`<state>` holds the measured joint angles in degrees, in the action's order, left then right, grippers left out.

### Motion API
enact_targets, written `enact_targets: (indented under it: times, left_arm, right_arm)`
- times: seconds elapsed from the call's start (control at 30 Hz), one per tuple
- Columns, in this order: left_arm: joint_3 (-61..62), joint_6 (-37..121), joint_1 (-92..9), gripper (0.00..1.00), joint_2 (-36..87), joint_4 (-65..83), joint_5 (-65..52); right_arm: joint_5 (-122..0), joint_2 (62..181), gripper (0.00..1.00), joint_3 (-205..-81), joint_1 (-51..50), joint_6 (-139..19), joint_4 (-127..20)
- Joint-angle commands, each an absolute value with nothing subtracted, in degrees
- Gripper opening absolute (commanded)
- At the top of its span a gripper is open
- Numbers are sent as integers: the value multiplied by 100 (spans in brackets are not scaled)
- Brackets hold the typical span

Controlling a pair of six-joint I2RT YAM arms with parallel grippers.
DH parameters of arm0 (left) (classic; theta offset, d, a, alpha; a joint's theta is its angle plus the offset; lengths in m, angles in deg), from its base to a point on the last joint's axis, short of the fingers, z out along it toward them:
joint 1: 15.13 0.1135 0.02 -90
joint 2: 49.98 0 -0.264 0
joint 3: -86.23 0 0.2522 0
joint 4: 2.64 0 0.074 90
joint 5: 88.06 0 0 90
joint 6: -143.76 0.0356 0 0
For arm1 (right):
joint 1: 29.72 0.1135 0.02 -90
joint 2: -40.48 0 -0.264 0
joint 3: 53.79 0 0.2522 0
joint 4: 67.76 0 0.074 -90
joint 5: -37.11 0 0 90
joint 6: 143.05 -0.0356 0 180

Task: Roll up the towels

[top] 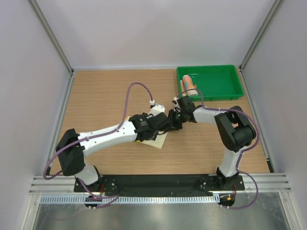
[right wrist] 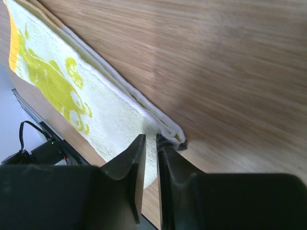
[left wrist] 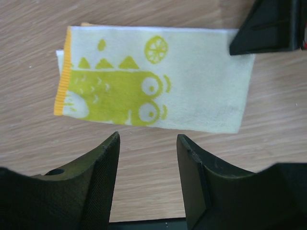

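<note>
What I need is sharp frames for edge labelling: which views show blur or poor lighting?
Top external: sharp, evenly lit. Left wrist: yellow towel crisp, left end effector slightly soft. Right wrist: table wood blurred at right, right end effector dark, underexposed.

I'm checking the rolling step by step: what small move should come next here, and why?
Probably the right claw should lift the towel corner and curl it over to start the roll. The towel lies flat, unrolled; the right claw seems shut on that corner, and the left claw hangs open by its long edge.
</note>
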<state>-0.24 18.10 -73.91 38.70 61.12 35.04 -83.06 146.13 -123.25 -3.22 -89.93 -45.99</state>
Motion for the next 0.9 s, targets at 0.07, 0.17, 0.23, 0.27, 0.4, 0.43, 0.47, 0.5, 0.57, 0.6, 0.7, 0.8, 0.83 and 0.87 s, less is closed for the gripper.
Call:
enact_targets:
  times: [0.07, 0.17, 0.23, 0.27, 0.4, 0.43, 0.47, 0.5, 0.57, 0.6, 0.7, 0.8, 0.83, 0.87]
  left_arm:
    - [-302, 1501, -8078, 52, 4309, 5999, 3929]
    - [-425, 1404, -8377, 51, 4599, 5982, 3955]
    - [-583, 1351, -8491, 51, 4836, 5990, 3999]
    - [-628, 1334, -8587, 51, 4915, 5991, 4000]
    - [-751, 1307, -8755, 51, 5188, 5850, 3921]
    - [-751, 1298, -8773, 51, 5284, 5815, 3842]
    - [-742, 1255, -8781, 51, 5320, 5789, 3815]
    - [-725, 1246, -8773, 51, 5364, 5701, 3771]
    - [-637, 1237, -8782, 51, 5487, 5596, 3692]
    - [-585, 1245, -8773, 51, 5522, 5430, 3657]
    - [-418, 1316, -8773, 52, 5680, 5096, 3516]
    - [-391, 1281, -8755, 53, 5909, 5006, 3560]
    - [-391, 1255, -8720, 53, 5961, 4997, 3569]
    - [-373, 1219, -8694, 53, 6040, 5006, 3534]
  right_arm:
    - [-8295, 14024, 37, -12940, -502, -8681, -3828]
    - [-8172, 13823, 43, -13240, -730, -8619, -3318]
    - [-8093, 13629, 44, -13242, -984, -8636, -3160]
    - [-8032, 13533, 44, -13198, -1064, -8636, -3124]
    - [-7969, 13023, 44, -12961, -1521, -8548, -2878]
    - [-8004, 12943, 44, -12890, -1609, -8487, -2826]
    - [-8013, 12873, 44, -12768, -1688, -8469, -2790]
    - [-8039, 12820, 44, -12715, -1845, -8452, -2712]
    - [-8110, 12618, 44, -12539, -1969, -8390, -2667]
    - [-8136, 12557, 44, -12486, -2048, -8390, -2641]
    - [-8224, 12398, 44, -12354, -2102, -8399, -2667]
    - [-8286, 12371, 44, -12354, -2102, -8434, -2658]
    - [-8286, 12371, 44, -12362, -2102, -8434, -2650]
    - [-8286, 12371, 44, -12380, -2102, -8434, -2641]
